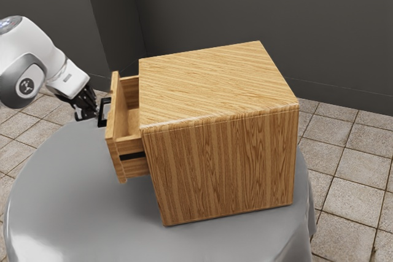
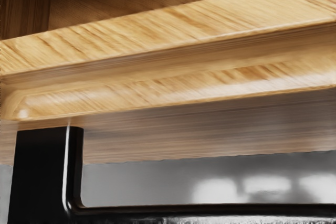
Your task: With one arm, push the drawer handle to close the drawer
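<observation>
Open drawer (image 1: 115, 106), black handle (image 1: 101, 113)
The drawer, striped yellow-brown wood, juts from its cabinet (image 1: 221, 167) toward the exterior view's left, its hollow showing; the handle, a squared bracket, stands out from its front.

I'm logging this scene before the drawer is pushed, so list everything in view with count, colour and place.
Wooden cabinet: one, light brown, on the table
Drawer: one, light brown, pulled out of the cabinet toward the arm
Drawer handle: one, black, on the drawer front
Side strip: one, black, along the drawer's side
Round table: one, gray, under the cabinet
Floor tiles: many, beige-gray, around the table
Wall surfaces: at least two, dark gray, in the background
Franka arm: one, white and gray, exterior view's left
Gripper: one, black, beside the handle
</observation>
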Motion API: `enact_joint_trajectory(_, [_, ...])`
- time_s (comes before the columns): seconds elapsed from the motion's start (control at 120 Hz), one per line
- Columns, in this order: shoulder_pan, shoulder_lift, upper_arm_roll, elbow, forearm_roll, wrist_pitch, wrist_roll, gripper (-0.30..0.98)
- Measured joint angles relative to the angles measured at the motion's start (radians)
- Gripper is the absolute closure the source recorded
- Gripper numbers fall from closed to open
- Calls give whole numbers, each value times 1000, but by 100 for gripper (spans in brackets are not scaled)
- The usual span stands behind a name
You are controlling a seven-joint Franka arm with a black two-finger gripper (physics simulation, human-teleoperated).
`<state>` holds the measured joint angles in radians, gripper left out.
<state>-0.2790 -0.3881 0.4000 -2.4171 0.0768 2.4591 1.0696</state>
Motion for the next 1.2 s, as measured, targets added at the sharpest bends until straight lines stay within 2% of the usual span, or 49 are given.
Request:
enact_joint_trajectory(0.4, [-7, 10, -29, -1, -48, 51, -4, 78])
enact_joint_trajectory(1.2, [-87, 76, -30, 3, -89, 224, -7, 79])
